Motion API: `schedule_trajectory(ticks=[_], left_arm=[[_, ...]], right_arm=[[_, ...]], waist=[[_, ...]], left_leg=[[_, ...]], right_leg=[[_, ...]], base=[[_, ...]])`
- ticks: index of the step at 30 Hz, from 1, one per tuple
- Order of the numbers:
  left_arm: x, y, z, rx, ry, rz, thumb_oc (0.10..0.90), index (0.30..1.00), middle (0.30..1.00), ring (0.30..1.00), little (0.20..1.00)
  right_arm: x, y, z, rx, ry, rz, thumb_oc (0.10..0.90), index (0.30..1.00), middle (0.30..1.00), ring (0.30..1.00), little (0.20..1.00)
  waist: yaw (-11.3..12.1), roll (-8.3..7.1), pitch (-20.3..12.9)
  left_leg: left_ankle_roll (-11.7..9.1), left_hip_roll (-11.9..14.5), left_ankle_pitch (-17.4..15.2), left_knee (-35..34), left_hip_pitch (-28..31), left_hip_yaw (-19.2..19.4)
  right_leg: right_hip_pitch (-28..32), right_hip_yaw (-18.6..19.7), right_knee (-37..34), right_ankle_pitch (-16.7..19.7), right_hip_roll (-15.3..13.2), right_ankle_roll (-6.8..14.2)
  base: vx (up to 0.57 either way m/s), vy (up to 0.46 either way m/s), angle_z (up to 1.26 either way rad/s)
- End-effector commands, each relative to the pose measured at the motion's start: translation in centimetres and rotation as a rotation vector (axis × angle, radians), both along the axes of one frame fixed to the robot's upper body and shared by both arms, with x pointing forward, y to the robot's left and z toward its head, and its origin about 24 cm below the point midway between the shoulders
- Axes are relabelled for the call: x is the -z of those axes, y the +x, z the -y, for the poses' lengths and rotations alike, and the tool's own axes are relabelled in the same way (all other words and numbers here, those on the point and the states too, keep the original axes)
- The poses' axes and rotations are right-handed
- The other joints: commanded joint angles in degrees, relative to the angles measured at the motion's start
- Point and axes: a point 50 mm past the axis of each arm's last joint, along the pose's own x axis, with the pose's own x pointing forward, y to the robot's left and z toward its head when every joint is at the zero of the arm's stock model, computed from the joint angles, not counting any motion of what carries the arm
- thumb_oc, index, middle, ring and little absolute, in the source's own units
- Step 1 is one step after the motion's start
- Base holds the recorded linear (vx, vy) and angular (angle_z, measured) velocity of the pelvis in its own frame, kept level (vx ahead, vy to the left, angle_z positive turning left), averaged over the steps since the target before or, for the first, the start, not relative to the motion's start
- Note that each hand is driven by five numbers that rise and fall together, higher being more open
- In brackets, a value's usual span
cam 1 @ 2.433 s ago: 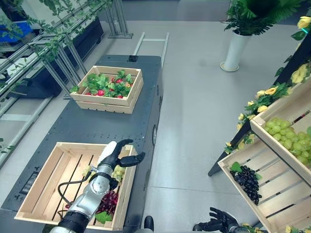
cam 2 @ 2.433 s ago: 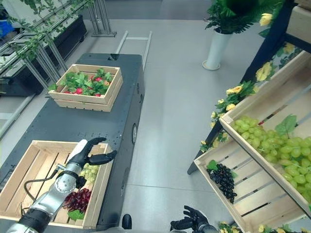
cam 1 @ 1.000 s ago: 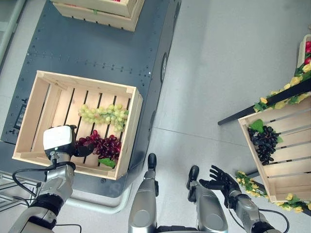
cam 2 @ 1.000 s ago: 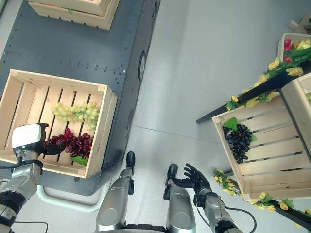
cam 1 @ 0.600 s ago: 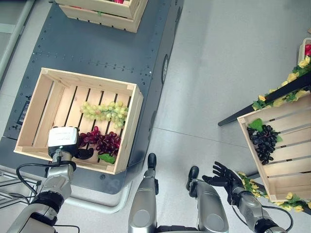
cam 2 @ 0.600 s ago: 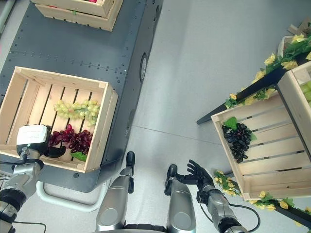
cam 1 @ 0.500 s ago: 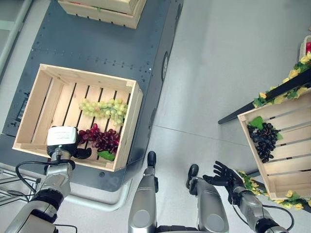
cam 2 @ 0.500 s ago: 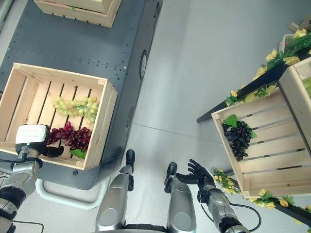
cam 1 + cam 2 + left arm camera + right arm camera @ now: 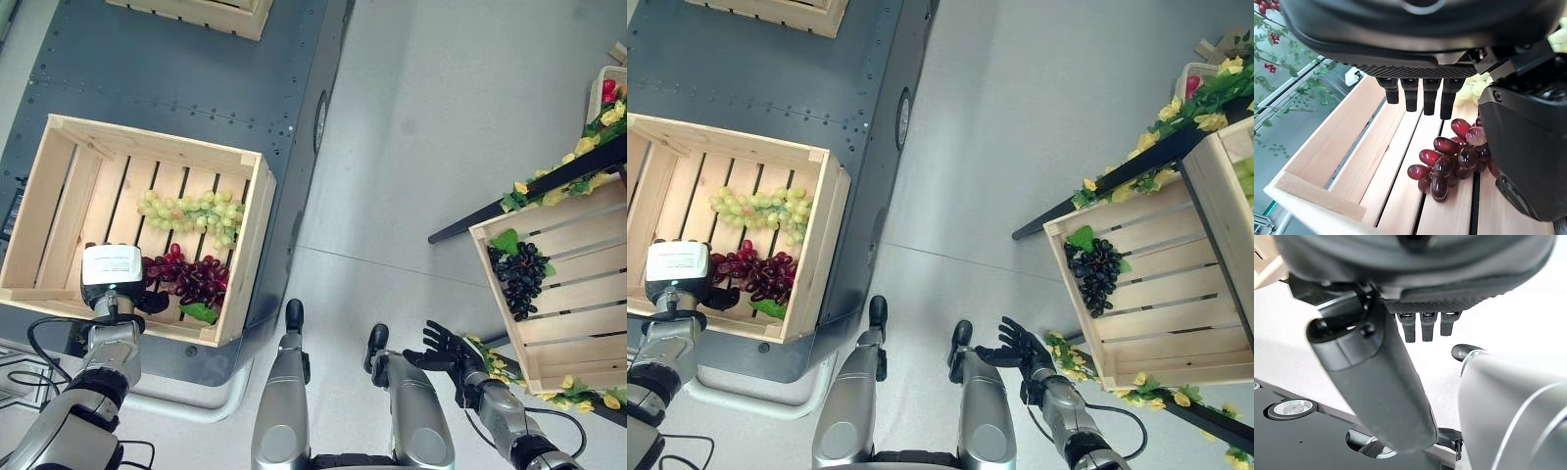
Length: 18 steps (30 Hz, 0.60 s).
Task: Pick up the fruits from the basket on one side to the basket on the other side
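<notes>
A wooden crate (image 9: pixel 251 243) stands on the dark cart (image 9: pixel 196 88) to my left. In it lie a bunch of green grapes (image 9: pixel 191 210) and a bunch of red grapes (image 9: pixel 188 280). My left hand (image 9: pixel 149 300) hovers at the crate's near end, right beside the red grapes (image 9: pixel 1449 161). Its fingers (image 9: pixel 1415 98) are straight and hold nothing. A slanted shelf crate (image 9: pixel 578 315) to my right holds a bunch of black grapes (image 9: pixel 517 279). My right hand (image 9: pixel 443 345) hangs low over the floor near that shelf, fingers spread and empty.
A second crate (image 9: pixel 201 12) sits at the cart's far end. Yellow flowers (image 9: pixel 554 174) and leaves trim the dark shelf frame on the right. An upper shelf crate (image 9: pixel 1215 186) holds green grapes. Bare grey floor (image 9: pixel 421 127) lies between cart and shelf.
The camera tilted down and shifted. My left hand drew back from above the grapes to the crate's near end. My right hand has barely moved.
</notes>
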Motion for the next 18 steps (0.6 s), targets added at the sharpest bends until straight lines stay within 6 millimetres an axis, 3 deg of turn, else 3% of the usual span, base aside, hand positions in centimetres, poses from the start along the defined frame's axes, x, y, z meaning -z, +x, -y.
schedule_trajectory(ticks=[1, 18], left_arm=[[-4.7, 0.1, -2.6, -0.109, 0.119, 0.199, 0.8, 0.9, 0.9, 0.9, 0.9], [-4.9, 2.3, -1.4, -0.112, 0.136, 0.032, 0.8, 0.9, 0.9, 0.9, 0.9]], right_arm=[[-0.5, -0.1, 0.5, 0.009, 0.026, 0.041, 0.8, 0.9, 0.9, 0.9, 0.9], [-1.4, 0.9, 0.3, 0.012, 0.03, 0.071, 0.8, 0.9, 0.9, 0.9, 0.9]], waist=[[-0.45, -1.83, -0.16], [-1.91, -2.64, -0.16]], left_leg=[[0.99, -2.32, -5.73, 9.93, -4.68, 3.42], [1.48, -2.8, -5.8, 9.71, -6.32, 4.34]], right_leg=[[3.48, -0.26, -7.31, 5.02, 2.63, -2.55], [-0.15, 0.78, -7.58, 6.82, 1.98, -1.61]], base=[[0.0, 0.0, 0.0], [0.0, 0.02, 0.0]])
